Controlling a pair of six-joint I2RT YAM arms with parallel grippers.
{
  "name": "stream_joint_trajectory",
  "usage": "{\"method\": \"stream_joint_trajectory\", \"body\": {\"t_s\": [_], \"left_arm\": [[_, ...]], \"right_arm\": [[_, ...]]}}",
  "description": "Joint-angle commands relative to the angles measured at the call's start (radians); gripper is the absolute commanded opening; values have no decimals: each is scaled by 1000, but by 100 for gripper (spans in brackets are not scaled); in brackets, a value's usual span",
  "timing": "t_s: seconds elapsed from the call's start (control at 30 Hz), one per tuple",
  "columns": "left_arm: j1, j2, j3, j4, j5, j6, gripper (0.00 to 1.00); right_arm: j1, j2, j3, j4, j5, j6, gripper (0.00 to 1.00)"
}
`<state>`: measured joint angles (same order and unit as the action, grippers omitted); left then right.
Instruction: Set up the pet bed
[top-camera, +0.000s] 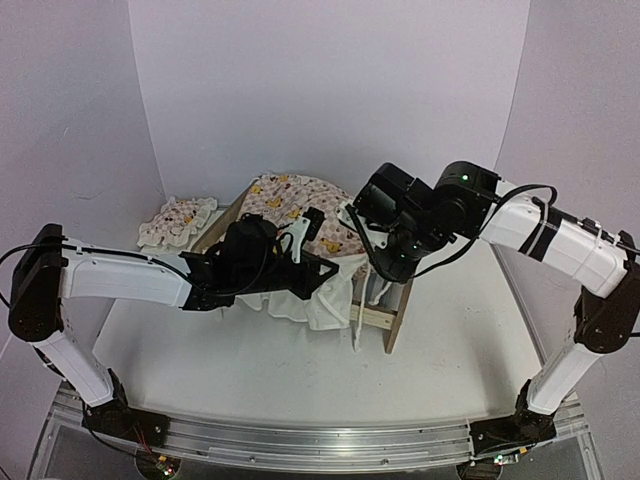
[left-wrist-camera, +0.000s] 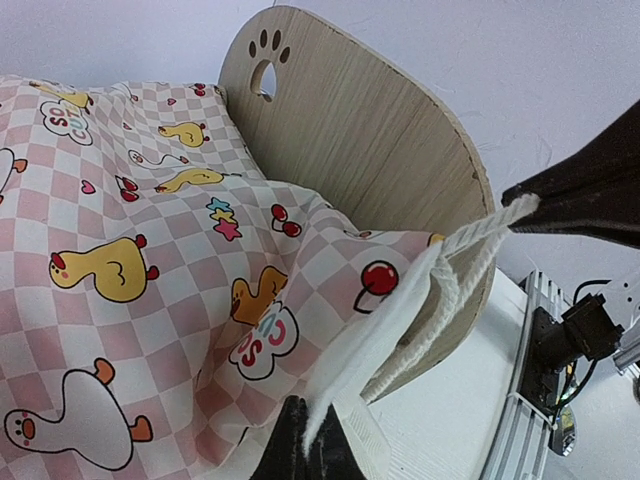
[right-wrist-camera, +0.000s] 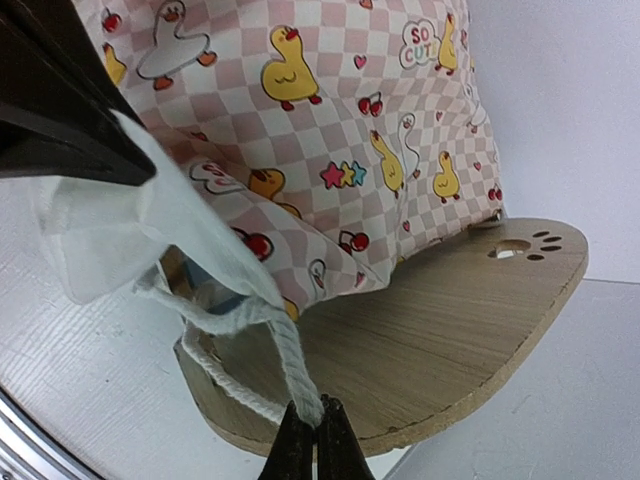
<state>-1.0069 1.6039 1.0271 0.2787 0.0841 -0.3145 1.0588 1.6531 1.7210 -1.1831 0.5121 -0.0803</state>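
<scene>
The pet bed (top-camera: 396, 318) stands mid-table, its plywood headboard (left-wrist-camera: 350, 120) with a paw-print cutout also in the right wrist view (right-wrist-camera: 450, 330). The pink checkered duck-print cover (top-camera: 300, 205) lies draped over it, hiding most of the striped base. My left gripper (left-wrist-camera: 305, 455) is shut on the cover's white ruffled edge (left-wrist-camera: 390, 330) at the headboard corner; in the top view it (top-camera: 325, 272) sits at the bed's near side. My right gripper (right-wrist-camera: 310, 435) (top-camera: 372, 260) is shut on a white cord (right-wrist-camera: 290, 370) from the cover's corner, just right of the left gripper.
The small matching ruffled pillow (top-camera: 178, 220) lies on the table left of the bed. White flat walls close in the back and sides. The aluminium rail (top-camera: 300, 445) with both arm bases runs along the table's near edge.
</scene>
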Motion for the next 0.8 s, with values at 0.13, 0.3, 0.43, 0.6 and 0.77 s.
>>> {"method": "stream_joint_trajectory", "body": {"t_s": [0.13,0.3,0.43,0.6,0.77], "left_arm": [[5,-26,20,20,-1,-3,0],[5,-28,25,20,2,-5,0],[5,-29,24,21,4,-6,0],[3,-27,23,20,5,-8,0],[4,-30,17,20,2,-10,0]], "right_arm": [[-31,-75,-21,-6,148,27,0],[-51,-80,-64,-6,141,3,0],[-55,-72,-63,-12,145,-16,0],[-55,-20,-77,-18,76,-52,0],[-54,40,-98,-1,-30,-71,0]]}}
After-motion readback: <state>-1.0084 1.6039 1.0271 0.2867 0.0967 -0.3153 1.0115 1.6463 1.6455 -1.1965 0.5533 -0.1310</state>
